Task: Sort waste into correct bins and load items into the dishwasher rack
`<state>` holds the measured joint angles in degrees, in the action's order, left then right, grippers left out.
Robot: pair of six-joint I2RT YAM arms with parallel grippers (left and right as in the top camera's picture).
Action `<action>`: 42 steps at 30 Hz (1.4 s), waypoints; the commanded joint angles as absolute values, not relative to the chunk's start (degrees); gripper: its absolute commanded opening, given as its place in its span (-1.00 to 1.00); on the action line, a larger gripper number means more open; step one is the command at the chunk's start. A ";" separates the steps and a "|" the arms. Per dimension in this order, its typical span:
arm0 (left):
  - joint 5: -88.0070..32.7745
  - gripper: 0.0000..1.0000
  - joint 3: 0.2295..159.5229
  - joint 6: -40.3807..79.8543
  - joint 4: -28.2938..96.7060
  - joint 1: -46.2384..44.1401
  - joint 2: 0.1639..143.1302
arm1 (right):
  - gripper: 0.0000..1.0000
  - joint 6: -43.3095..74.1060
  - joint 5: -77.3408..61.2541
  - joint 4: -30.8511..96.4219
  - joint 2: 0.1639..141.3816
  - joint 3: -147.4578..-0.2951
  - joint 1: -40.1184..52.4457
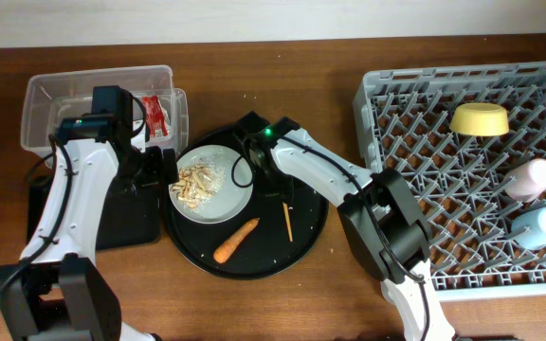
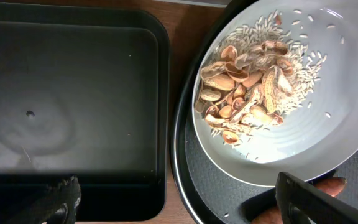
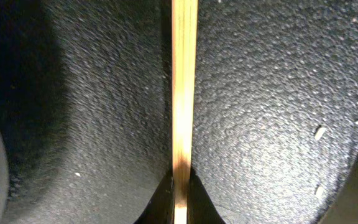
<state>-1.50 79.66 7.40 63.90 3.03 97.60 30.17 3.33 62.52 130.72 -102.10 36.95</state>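
Left gripper [image 2: 182, 202] hangs spread wide over the 9 o'clock rim of the pale grey round plate [image 2: 319, 127], which holds beige shells and rice [image 2: 247, 93]. Right gripper [image 3: 179, 193] pinches a thin wooden chopstick [image 3: 184, 81] lying on the large round black tray [image 3: 260, 112] (a small orange carrot [image 1: 236, 241] lies at the plate's 5 o'clock).

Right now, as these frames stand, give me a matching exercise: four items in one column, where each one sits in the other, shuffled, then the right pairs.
Things
1. yellow bowl
2. carrot
3. red snack wrapper
4. food scraps and rice

Places
A. on the grey plate
B. in the clear tub
C. in the dishwasher rack
D. lying on the round black tray, beside the plate

Pairs: 1-C, 2-D, 3-B, 4-A
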 commanded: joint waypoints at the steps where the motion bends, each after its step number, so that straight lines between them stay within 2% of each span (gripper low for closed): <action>1: -1.72 0.98 79.81 8.16 63.94 3.16 96.77 | -0.92 30.59 5.67 66.26 130.52 -103.22 36.10; 6: -1.74 0.98 79.81 8.14 63.72 3.16 96.77 | -0.92 22.50 5.28 71.50 115.28 -106.10 30.50; 10: -3.14 0.98 79.81 8.14 63.68 3.16 96.77 | -0.91 13.34 5.21 80.71 104.53 -106.10 16.71; 13: -4.29 0.98 79.81 8.14 63.48 3.16 96.77 | -0.92 4.89 2.52 85.30 104.73 -105.93 6.20; 16: -5.39 0.98 79.79 8.19 63.51 3.11 96.77 | -0.91 -0.14 -1.39 85.08 105.49 -102.80 0.60; 24: -5.41 0.98 79.79 8.19 63.51 3.11 96.77 | -0.90 -4.05 -6.92 72.07 105.49 -85.49 1.21; 25: -5.41 0.98 79.79 8.19 63.48 3.09 96.77 | -0.75 -4.05 -7.16 71.29 105.49 -84.77 1.23; 26: -6.42 0.98 79.79 8.19 63.11 3.11 96.77 | -0.38 -4.05 -7.40 71.42 105.41 -84.99 1.21; 27: -8.01 0.98 79.79 8.16 62.85 3.11 96.77 | -0.27 -4.05 -7.38 71.64 105.08 -85.43 1.10; 31: -7.97 0.98 79.81 8.14 62.17 0.89 96.77 | -0.24 -2.13 -7.38 73.28 97.12 -90.50 -1.34; 33: -5.58 0.98 79.81 8.16 60.05 -4.03 96.77 | 0.09 -1.67 -8.99 73.69 90.63 -90.87 -5.39; 34: -4.08 0.99 79.81 8.19 58.22 -7.40 96.77 | 0.18 -1.69 -11.14 74.67 88.58 -90.87 -7.46; 39: 4.14 0.98 79.81 11.25 52.36 -21.74 98.52 | 0.18 -2.59 -16.14 76.49 87.57 -88.88 -9.34; 42: 4.32 0.98 79.81 11.35 49.63 -26.94 103.59 | 0.16 -2.57 -16.16 76.71 87.57 -88.29 -9.34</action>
